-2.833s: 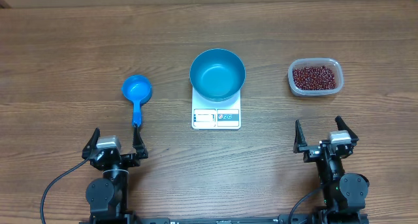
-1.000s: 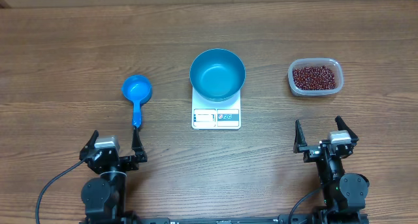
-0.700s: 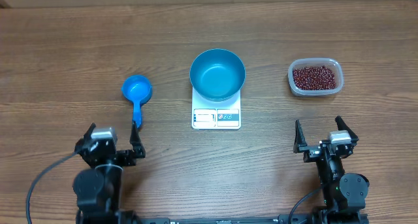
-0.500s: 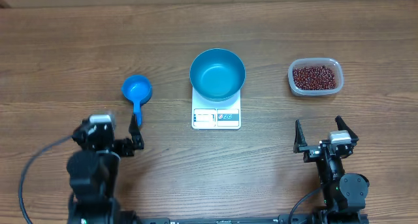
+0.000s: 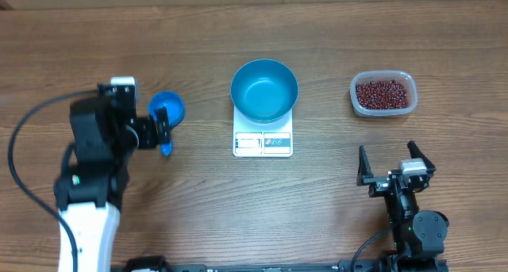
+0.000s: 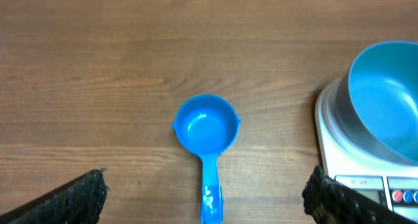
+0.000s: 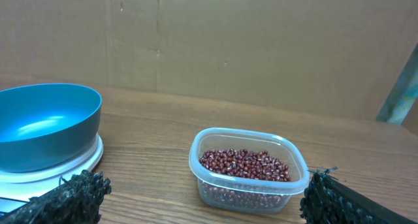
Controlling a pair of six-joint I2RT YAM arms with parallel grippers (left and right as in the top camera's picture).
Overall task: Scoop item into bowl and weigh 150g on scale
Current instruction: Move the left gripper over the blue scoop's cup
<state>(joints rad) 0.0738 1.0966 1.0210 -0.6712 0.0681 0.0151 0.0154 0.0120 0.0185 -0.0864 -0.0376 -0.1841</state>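
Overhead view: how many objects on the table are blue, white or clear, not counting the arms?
Blue: 2 (round deep light blue bowl, small blue long-handled scoop)
White: 1 (flat white rectangular scale)
Clear: 1 (clear plastic tub of red-brown beans)
Total: 4

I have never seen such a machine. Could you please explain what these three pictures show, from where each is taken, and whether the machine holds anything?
This is a robot with two arms at a wooden table; each arm ends in a two-finger gripper. One picture looks straight down from above. The other two come from cameras on the wrists, so the dark shapes in their lower corners are the robot's own fingers. On the table a white scale carries an empty light blue bowl; a blue scoop lies to its left, and a clear tub of red-brown beans stands to its right. The left gripper is open over the scoop's handle; the right gripper is open, facing the tub from a distance. Neither holds anything.
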